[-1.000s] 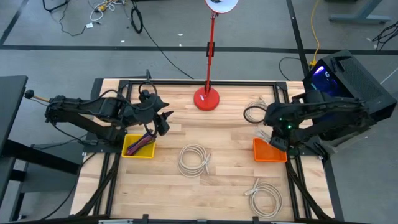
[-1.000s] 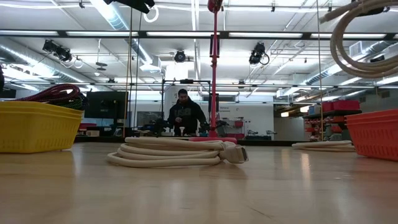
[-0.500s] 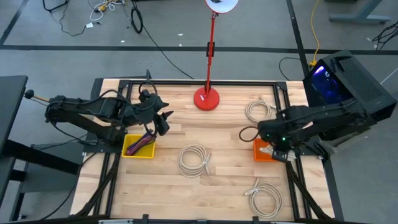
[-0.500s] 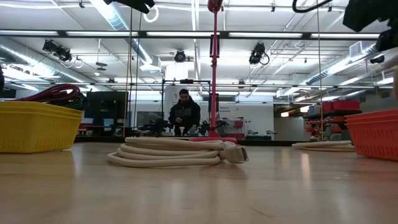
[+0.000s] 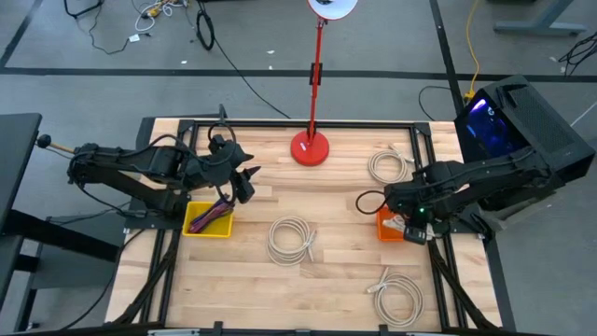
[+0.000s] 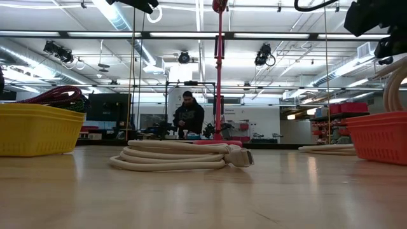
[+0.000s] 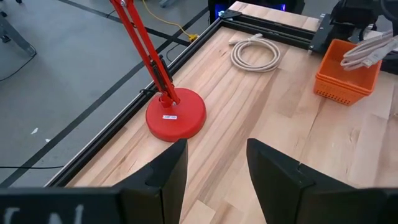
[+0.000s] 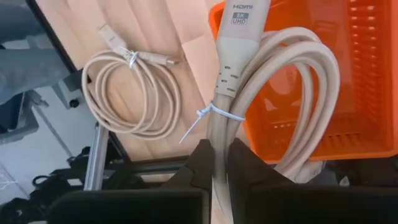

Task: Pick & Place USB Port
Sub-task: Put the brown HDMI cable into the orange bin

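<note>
My right gripper (image 8: pixel 212 163) is shut on a coiled beige cable (image 8: pixel 292 93) with a plug marked HDMI (image 8: pixel 241 37). It stands over the orange basket (image 5: pixel 390 230) at the table's right side. In the low view the coil (image 6: pixel 395 89) hangs down behind the basket's rim (image 6: pixel 380 121). My left gripper (image 5: pixel 246 181) is open and empty above the table, beside the yellow basket (image 5: pixel 207 220), which holds dark and red cables. Its two fingers show apart in the left wrist view (image 7: pixel 214 171). My right gripper pinches the coil's bundled strands (image 8: pixel 214 134) between its two fingers, just behind the white cable tie (image 8: pixel 214 113). The fingers come from above, pointing down. The coil hangs below them, over the orange basket (image 8: pixel 364 74); its lower end is hidden behind the basket wall.
Three more beige coils lie on the table: one in the middle (image 5: pixel 291 239), one at the near right (image 5: pixel 396 297), and one at the far right (image 5: pixel 387 166). A red lamp base (image 5: pixel 309 147) stands at the far middle. A person shows in the room beyond (image 6: pixel 189 114).
My right gripper has gone a little toward the table's near edge, over the orange basket, and then down. The beige coil hung high at first and now hangs low, its bottom behind the basket's rim.
</note>
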### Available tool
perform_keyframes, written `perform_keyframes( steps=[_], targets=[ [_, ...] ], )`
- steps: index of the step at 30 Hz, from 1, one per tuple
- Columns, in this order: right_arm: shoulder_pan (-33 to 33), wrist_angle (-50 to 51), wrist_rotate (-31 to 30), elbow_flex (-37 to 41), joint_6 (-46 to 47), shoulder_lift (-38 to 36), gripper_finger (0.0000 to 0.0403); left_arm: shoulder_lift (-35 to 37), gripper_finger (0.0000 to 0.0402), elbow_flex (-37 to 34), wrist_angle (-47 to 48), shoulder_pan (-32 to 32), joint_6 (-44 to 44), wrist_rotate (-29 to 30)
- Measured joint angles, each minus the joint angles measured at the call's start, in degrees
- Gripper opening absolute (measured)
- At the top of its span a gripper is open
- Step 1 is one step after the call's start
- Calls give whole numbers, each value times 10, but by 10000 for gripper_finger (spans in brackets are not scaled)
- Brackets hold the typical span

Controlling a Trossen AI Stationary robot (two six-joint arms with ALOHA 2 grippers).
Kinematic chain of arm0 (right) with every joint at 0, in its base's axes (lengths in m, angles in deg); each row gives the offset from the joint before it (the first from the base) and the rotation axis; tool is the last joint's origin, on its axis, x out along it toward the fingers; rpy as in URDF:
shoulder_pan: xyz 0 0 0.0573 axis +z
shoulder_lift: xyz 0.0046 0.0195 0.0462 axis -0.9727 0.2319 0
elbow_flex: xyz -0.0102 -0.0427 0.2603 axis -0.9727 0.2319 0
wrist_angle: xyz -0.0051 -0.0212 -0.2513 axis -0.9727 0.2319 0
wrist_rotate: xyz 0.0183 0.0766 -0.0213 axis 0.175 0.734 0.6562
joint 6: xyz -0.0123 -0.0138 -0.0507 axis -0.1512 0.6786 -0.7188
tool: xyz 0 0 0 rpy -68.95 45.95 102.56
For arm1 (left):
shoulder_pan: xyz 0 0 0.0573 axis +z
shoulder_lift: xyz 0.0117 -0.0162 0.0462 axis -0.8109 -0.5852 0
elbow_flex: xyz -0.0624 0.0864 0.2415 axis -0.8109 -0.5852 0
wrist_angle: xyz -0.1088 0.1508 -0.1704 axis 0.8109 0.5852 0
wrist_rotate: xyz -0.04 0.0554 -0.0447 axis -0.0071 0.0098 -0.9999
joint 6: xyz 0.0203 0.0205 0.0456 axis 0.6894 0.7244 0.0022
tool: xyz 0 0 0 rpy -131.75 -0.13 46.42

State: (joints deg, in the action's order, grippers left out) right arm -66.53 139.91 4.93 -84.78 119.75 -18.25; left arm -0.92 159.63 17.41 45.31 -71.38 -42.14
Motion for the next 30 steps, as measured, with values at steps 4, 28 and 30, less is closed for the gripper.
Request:
perform_keyframes(
  steps=[4,28,30],
  targets=[
    [0,0,-3,0,2,0,15,0,172,0,-1,0,0,0],
    [-5,31,13,-6,35,-20,15,0,172,0,3,0,5,0],
    [-6,40,11,-14,42,-27,15,0,172,0,3,0,5,0]
  ],
)
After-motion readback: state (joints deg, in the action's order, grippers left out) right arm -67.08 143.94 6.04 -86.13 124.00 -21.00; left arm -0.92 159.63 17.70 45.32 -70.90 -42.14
